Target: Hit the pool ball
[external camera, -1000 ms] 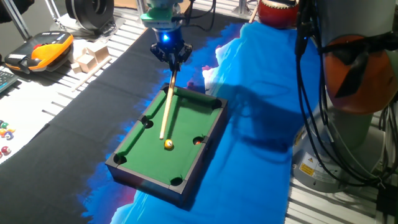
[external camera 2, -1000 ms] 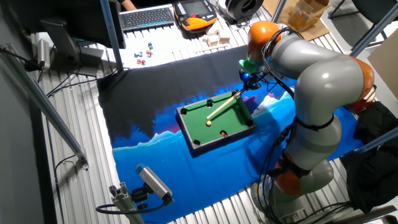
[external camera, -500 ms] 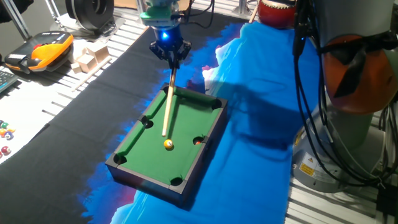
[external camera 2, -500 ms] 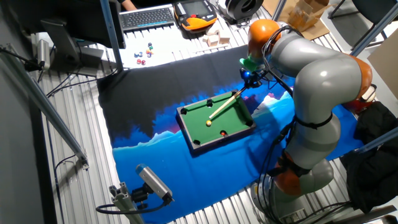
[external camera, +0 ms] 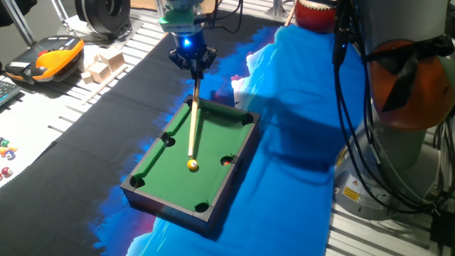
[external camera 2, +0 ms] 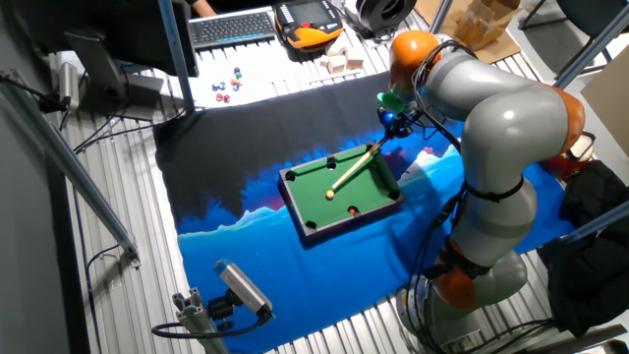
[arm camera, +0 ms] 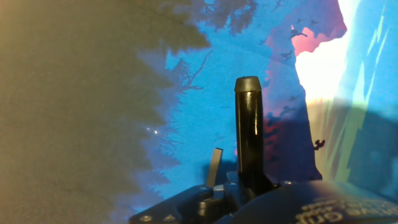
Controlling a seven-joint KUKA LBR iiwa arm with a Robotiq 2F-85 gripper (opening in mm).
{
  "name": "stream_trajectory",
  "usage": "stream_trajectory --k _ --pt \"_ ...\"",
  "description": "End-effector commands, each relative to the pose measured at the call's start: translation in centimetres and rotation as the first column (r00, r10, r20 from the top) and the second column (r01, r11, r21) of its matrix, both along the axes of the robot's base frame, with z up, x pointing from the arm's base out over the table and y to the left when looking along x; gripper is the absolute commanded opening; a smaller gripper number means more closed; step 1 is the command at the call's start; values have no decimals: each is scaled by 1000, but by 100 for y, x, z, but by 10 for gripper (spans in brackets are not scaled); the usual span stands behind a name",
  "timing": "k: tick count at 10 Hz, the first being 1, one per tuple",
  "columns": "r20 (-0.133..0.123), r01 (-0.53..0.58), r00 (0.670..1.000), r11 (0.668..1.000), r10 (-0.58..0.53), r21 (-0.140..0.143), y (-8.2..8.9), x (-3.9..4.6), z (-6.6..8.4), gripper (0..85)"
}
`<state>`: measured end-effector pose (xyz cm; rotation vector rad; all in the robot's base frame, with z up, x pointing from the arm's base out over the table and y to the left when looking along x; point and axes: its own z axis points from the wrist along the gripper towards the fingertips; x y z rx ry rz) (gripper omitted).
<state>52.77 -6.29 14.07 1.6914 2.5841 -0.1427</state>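
Note:
The pool ball [external camera: 193, 165] is tiny, glossy and yellow-orange. It lies on the green felt of the mini pool table [external camera: 153, 171], near the middle, and also shows in the other fixed view [external camera 2: 329, 195]. My gripper [external camera: 193, 64] hangs above the table's far end, shut on a wooden cue stick [external camera: 193, 121]. The cue slants down over the felt and its tip stops just short of the ball. The gripper [external camera 2: 391, 123] and cue [external camera 2: 352, 167] show in the other fixed view too. The hand view shows only a black rod [arm camera: 248, 130] over the cloth.
A reddish ball [external camera: 227, 161] sits in the right side pocket. Small coloured balls [external camera: 6, 153] lie at the far left. Wooden blocks [external camera: 99, 67] and an orange-black pendant [external camera: 46, 60] are at the back left. A blue-black cloth [external camera: 284, 142] covers the table. The robot's base [external camera: 402, 107] stands at right.
The gripper has shifted slightly back and left, and the cue's tip has swung a little toward the ball. The ball has not moved.

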Motion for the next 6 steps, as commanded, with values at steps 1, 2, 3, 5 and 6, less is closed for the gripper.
stream_trajectory --k 1,2,3,5,6 --pt "-3 0 1000 1000 0 -9 0 11 2 0" --pt "-6 -2 1000 1000 2 -17 -5 20 5 0" --pt "-6 -6 1000 1000 5 -18 -11 27 5 0" --pt "-7 -8 1000 1000 8 -26 -15 44 -11 0" --pt "-9 -9 1000 999 9 -33 -22 55 -18 0"
